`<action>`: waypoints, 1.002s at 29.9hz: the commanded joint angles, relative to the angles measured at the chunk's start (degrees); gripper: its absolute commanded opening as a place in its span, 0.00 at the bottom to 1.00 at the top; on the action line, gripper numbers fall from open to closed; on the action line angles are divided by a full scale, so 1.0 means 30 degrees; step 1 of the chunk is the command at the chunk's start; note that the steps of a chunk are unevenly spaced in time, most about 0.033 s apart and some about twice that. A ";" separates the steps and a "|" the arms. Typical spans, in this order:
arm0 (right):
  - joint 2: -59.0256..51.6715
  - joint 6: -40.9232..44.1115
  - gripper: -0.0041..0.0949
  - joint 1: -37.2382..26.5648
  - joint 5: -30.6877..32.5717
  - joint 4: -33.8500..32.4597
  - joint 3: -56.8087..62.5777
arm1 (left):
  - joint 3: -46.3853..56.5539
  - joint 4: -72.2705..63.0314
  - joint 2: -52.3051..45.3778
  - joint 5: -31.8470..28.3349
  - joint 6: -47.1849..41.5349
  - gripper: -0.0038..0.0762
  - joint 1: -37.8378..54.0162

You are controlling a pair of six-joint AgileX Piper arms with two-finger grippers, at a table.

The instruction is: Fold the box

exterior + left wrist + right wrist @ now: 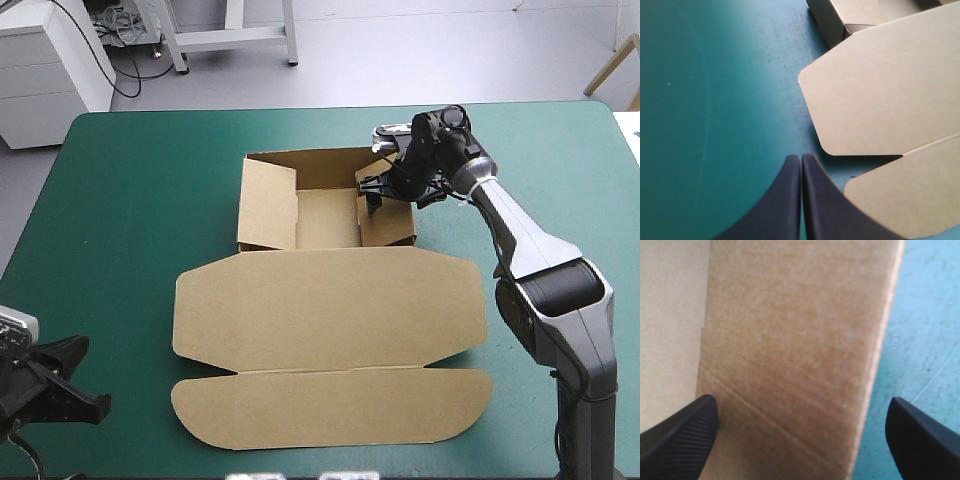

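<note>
The brown box (330,300) lies mid-table as an open tray (300,215) with its walls raised. Its lid (880,90) and front flap (910,200) lie flat toward the near edge. My right gripper (385,190) is open at the tray's right wall (800,330) and straddles it, one finger inside the tray and one outside over the cover. The fingers do not visibly touch the board. Near the table's front left corner my left gripper (75,385) is shut and holds nothing. In its own view the left gripper (801,157) points past the lid's rounded left corner.
Teal-green cover (120,200) shows to the left of the box, and more cover (560,160) lies to the right of the tray. The right arm reaches in from the front right corner, passing to the right of the lid's right end.
</note>
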 commanded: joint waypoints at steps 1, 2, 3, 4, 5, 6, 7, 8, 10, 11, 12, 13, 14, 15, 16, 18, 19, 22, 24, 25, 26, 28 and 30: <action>-0.1171 -0.0008 0.80 -0.0042 -0.0284 -0.0008 -0.0583 | -0.0385 0.0367 0.0181 0.0833 -0.0196 0.04 -0.0023; -0.1171 -0.0008 0.75 -0.0042 -0.0284 -0.0008 -0.0583 | -0.0385 0.0408 0.0181 0.0833 -0.0196 0.04 -0.0023; -0.1171 -0.0008 0.69 -0.0042 -0.0284 -0.0008 -0.0583 | -0.0385 0.0408 0.0181 0.0833 -0.0196 0.04 -0.0023; -0.1171 -0.0008 0.60 -0.0042 -0.0284 -0.0008 -0.0583 | -0.0385 0.0408 0.0181 0.0833 -0.0196 0.04 -0.0023; -0.1171 -0.0051 0.50 -0.0042 -0.0284 0.0029 -0.0583 | -0.0385 0.0408 0.0181 0.0833 -0.0196 0.04 -0.0023; -0.1171 -0.0174 0.41 -0.0042 -0.0284 0.0029 -0.0583 | -0.0385 0.0408 0.0181 0.0833 -0.0196 0.04 -0.0023; -0.1171 -0.0312 0.29 -0.0042 -0.0284 0.0107 -0.0583 | -0.0385 0.0408 0.0181 0.0833 -0.0196 0.04 -0.0023; -0.1171 -0.0499 0.17 -0.0042 -0.0284 0.0194 -0.0583 | -0.0385 0.0408 0.0181 0.0833 -0.0196 0.04 -0.0023; -0.1171 -0.0599 0.03 -0.0042 -0.0284 0.0358 -0.0583 | -0.0385 0.0470 0.0181 0.0833 -0.0196 0.04 -0.0023; -0.1171 -0.0640 0.04 -0.0042 -0.0284 0.0362 -0.0583 | -0.0385 0.0601 0.0181 0.0833 -0.0196 0.04 -0.0023; -0.1171 -0.0640 0.04 -0.0042 -0.0284 0.0362 -0.0583 | -0.0385 0.0682 0.0181 0.0833 -0.0196 0.04 -0.0023; -0.1171 -0.0640 0.04 -0.0042 -0.0284 0.0326 -0.0583 | -0.0385 0.0777 0.0181 0.0833 -0.0196 0.04 -0.0023; -0.1252 -0.0640 0.04 -0.0100 -0.0284 0.0289 -0.0583 | -0.0385 0.0873 0.0181 0.0833 -0.0196 0.04 -0.0023; -0.1392 -0.0640 0.04 -0.0141 -0.0284 0.0289 -0.0622 | -0.0385 0.0910 0.0181 0.0833 -0.0196 0.04 -0.0023; -0.1576 -0.0640 0.04 -0.0215 -0.0284 0.0371 -0.0660 | -0.0385 0.0910 0.0181 0.0833 -0.0196 0.04 -0.0023; -0.2089 -0.0640 0.04 -0.0499 -0.0284 0.0466 -0.0703 | -0.0385 0.0922 0.0181 0.0833 -0.0196 0.04 -0.0023; -0.2448 -0.0672 0.04 -0.0682 -0.0284 0.0542 -0.0787 | -0.0385 0.0922 0.0181 0.0833 -0.0196 0.04 -0.0023; -0.3699 -0.0900 0.04 -0.1389 -0.0284 0.0511 -0.0981 | -0.0385 0.0922 0.0181 0.0833 -0.0196 0.04 -0.0023; -0.4524 -0.1316 0.04 -0.1821 -0.0284 0.0306 -0.0981 | -0.0385 0.0922 0.0181 0.0833 -0.0196 0.04 -0.0023; -0.5103 -0.1356 0.04 -0.2188 -0.0284 -0.0135 -0.0981 | -0.0385 0.0922 0.0181 0.0833 -0.0196 0.04 -0.0023; -0.5469 -0.1356 0.04 -0.2440 -0.0284 -0.0584 -0.0981 | -0.0385 0.0922 0.0181 0.0833 -0.0196 0.04 -0.0023; -0.6259 -0.1356 0.04 -0.3170 -0.0284 -0.1872 -0.0981 | -0.0385 0.0922 0.0181 0.0833 -0.0196 0.04 -0.0023; -0.6590 -0.1356 0.04 -0.4103 -0.0284 -0.2786 -0.0981 | -0.0385 0.0922 0.0181 0.0833 -0.0196 0.04 -0.0023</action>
